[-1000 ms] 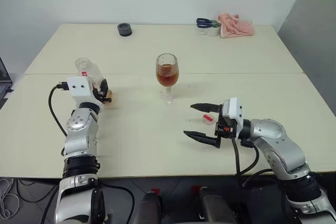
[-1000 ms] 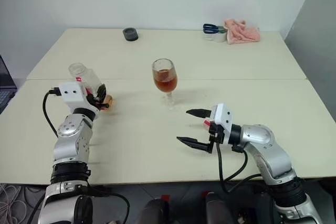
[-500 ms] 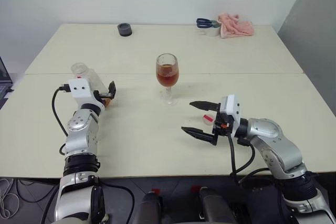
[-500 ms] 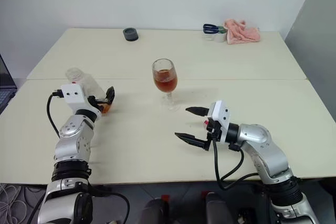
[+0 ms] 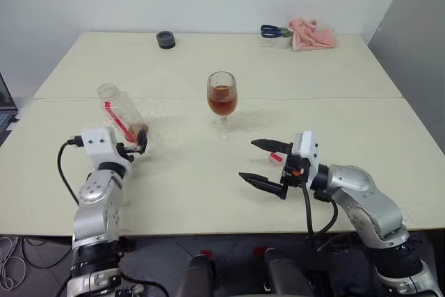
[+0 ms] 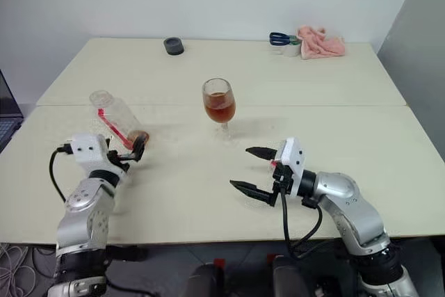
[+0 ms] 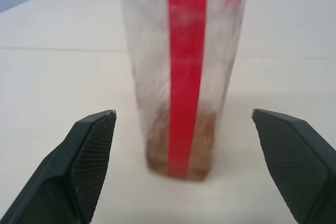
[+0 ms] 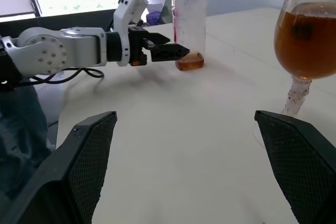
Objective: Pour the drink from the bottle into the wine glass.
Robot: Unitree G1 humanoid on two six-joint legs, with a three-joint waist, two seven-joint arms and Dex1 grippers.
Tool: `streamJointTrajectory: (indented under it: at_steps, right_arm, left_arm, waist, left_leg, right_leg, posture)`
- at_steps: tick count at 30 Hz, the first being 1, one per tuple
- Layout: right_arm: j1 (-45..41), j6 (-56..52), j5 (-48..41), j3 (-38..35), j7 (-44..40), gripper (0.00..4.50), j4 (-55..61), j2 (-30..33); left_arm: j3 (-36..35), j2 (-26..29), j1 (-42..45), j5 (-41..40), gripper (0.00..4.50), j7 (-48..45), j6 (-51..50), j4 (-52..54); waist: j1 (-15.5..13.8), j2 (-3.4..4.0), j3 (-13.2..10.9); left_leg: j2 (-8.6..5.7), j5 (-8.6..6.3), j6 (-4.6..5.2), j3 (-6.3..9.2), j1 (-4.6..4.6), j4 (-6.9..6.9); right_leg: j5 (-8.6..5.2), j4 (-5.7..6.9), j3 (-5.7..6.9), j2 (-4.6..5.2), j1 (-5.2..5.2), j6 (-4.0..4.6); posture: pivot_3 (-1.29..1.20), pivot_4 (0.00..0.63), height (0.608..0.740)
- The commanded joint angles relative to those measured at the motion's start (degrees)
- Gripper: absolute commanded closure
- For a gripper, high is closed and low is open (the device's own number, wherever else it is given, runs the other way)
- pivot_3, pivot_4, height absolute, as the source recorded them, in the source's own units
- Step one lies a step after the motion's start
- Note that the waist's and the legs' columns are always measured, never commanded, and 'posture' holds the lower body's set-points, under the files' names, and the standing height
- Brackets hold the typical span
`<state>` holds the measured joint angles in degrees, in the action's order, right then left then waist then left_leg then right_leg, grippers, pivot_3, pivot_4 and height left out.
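Note:
The bottle (image 5: 121, 115) stands uncapped on its base on the left of the table, with a red label strip and a thin layer of amber drink (image 7: 181, 157) at its bottom. My left gripper (image 5: 134, 145) is open just in front of it, with one finger to each side and neither touching. The wine glass (image 5: 222, 96) stands at the table's middle, about half full of amber drink. My right gripper (image 5: 247, 159) hovers open and empty in front of the glass. A small red-and-white cap (image 5: 275, 158) lies on the table under it.
At the far edge sit a black round object (image 5: 165, 39), a pink cloth (image 5: 313, 33) and blue-handled scissors (image 5: 272, 30) on a white roll. A laptop's edge (image 5: 3, 99) shows at far left. The table (image 5: 334, 113) has bare surface between the arms.
My left gripper has opened, let go of the bottle and drawn back toward me. The bottle now stands free on the table. The right gripper has stayed in place.

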<state>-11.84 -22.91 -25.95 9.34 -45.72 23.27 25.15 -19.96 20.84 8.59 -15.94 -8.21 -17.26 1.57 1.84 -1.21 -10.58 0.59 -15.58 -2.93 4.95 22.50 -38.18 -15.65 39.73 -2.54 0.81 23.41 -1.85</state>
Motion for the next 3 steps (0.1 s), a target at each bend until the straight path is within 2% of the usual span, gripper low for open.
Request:
streamJointTrajectory:
  at_steps: [1,3]
  right_arm:
    - [1.82,-0.87,0.75,-3.41,6.78,0.00,3.41,-1.64]
    - [2.02,-1.74,5.46,-5.14,16.31,0.00,2.66,-4.61]
  left_arm:
    - [-0.71,-0.76,-4.11,-2.13,0.02,1.00,-5.37,10.40]
    - [0.57,-1.37,-7.95,-1.69,0.02,1.54,-8.00,16.79]
  waist:
    - [-0.04,0.00,0.01]
    - [-0.02,-0.01,0.01]
  left_leg:
    - [0.01,0.00,0.00,-0.01,-0.01,0.03]
    - [-0.01,0.00,0.00,-0.02,-0.10,0.06]
  right_leg:
    - [0.00,-0.04,0.00,0.00,-0.01,0.00]
    - [0.00,-0.11,0.00,0.01,-0.12,-0.01]
  posture:
    - [0.00,0.150,0.740]
    - [0.00,0.150,0.740]
